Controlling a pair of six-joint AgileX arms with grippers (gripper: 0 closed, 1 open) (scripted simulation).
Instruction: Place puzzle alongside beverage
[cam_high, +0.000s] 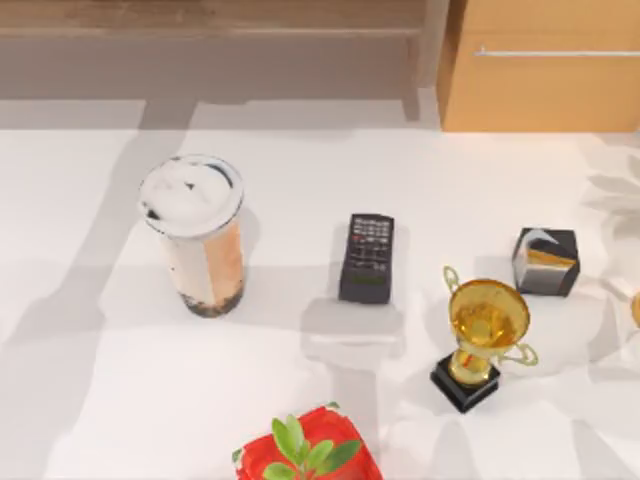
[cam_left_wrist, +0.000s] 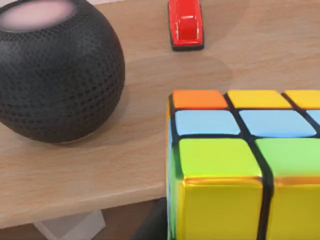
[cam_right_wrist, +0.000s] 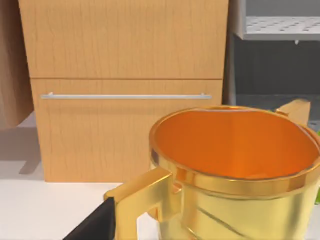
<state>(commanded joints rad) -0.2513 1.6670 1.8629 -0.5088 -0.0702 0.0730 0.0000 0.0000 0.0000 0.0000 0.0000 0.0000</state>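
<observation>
Puzzle (cam_left_wrist: 240, 165) off wooden shelf (cam_left_wrist: 125, 150), in left gripper

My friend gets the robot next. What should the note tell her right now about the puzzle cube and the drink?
Left gripper: its wrist view looks closely at the puzzle, which is held up in front of a wooden surface with a round black speaker and a red toy car.
Right gripper: its wrist view looks closely at the gold trophy cup; nothing shows a grasp.
The beverage stands upright on the white table, left of the remote.
Done: puzzle picked up; no puzzle beside the beverage.
Left: bring the puzzle over and set it down next to the beverage.
</observation>
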